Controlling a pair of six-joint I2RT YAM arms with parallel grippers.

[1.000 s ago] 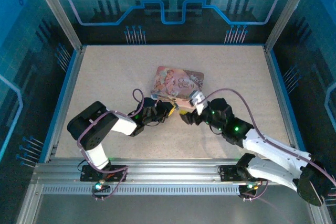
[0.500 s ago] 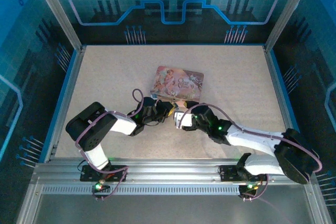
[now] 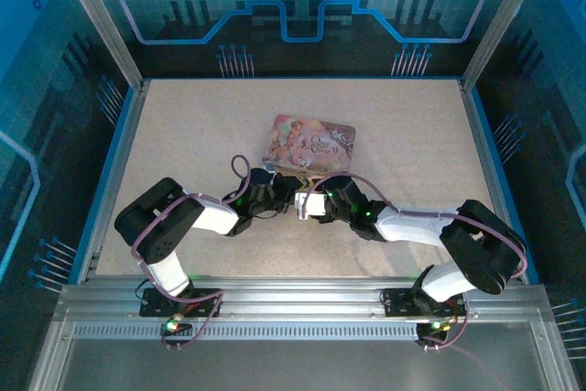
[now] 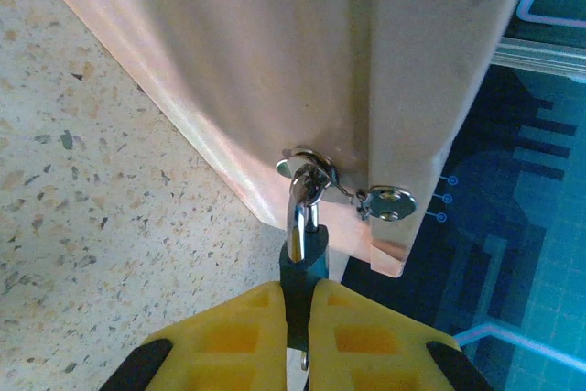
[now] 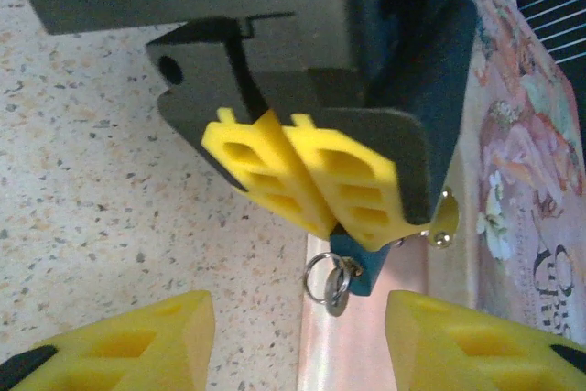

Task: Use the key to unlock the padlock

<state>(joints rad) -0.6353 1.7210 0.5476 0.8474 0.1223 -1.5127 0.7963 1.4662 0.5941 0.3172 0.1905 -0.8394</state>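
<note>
The dark bluish padlock (image 4: 302, 272) hangs by its shackle from the hasp of the pink tin (image 4: 275, 61), and my left gripper (image 4: 298, 298) is shut on its body. In the right wrist view the padlock (image 5: 363, 267) pokes out below the left gripper's yellow fingers (image 5: 302, 180). The small grey key (image 5: 336, 293) sits at the padlock's lower end with a wire ring (image 5: 316, 276) on it. My right gripper (image 5: 298, 310) is open, its pads standing either side of the key without touching it. From above, the left gripper (image 3: 286, 194) and right gripper (image 3: 307, 204) meet at the tin's near edge.
The pink picture-printed tin (image 3: 311, 139) lies mid-table, its near edge close to the grippers. Speckled tabletop (image 3: 183, 135) spreads around it. Blue-edged walls and metal frame posts (image 3: 101, 16) enclose the table.
My right arm has swung left and stretched low across the table, bringing its open gripper up to the padlock's key end. The left gripper has kept its hold.
</note>
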